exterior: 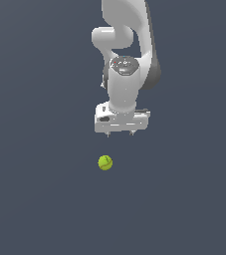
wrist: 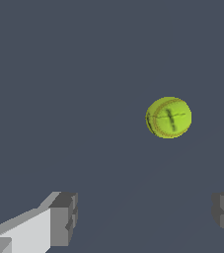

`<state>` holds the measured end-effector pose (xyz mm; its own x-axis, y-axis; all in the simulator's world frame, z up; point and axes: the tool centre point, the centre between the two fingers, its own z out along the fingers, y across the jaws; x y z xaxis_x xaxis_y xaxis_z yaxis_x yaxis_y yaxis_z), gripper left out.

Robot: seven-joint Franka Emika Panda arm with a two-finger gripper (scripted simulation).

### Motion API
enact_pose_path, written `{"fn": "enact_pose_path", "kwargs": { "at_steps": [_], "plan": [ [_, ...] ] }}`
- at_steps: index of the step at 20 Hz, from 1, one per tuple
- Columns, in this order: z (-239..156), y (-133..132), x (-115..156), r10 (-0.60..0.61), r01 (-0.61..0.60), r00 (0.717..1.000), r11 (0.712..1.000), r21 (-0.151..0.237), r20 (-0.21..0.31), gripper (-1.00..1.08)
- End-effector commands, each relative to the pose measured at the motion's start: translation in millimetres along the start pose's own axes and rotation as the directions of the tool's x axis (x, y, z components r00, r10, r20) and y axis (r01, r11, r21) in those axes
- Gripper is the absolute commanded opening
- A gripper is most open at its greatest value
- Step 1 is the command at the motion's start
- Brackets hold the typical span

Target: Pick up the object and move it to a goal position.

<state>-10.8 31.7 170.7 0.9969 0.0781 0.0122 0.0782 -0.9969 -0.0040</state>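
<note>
While the gripper (exterior: 120, 133) hangs spread wide, the ball (exterior: 105, 163) sits apart on seemingly featureless dark-grey ground (exterior: 30, 199).

You've got only a flat, plain dark slate-blue surface (exterior: 35, 199) w/ no markings. Same uniform matte ground fills the wrist view (wrist: 59, 74), edge to edge.

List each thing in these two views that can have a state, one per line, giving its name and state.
Small yellow-green ball with a thin dark seam: resting free on the dark surface, not held.
White and grey gripper: open, empty, apart from the ball; both fingertips are clear of it in the wrist view.
</note>
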Motion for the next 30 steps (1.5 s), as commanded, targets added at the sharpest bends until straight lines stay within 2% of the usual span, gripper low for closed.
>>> {"fn": "enact_pose_path", "kwargs": {
  "at_steps": [1,9,15,24,30],
  "plan": [
    [1,1,1,-0.007,0.007,1.000,1.000,-0.001,0.001,1.00],
    [10,10,11,-0.085,0.085,0.996,0.996,-0.003,0.003,1.00],
    [24,22,24,-0.192,0.192,0.981,0.981,-0.006,0.006,1.00],
    [53,48,46,-0.387,0.387,0.922,0.922,-0.003,0.012,1.00],
    [68,61,55,-0.476,0.476,0.879,0.879,0.000,0.013,1.00]
  ]
}}
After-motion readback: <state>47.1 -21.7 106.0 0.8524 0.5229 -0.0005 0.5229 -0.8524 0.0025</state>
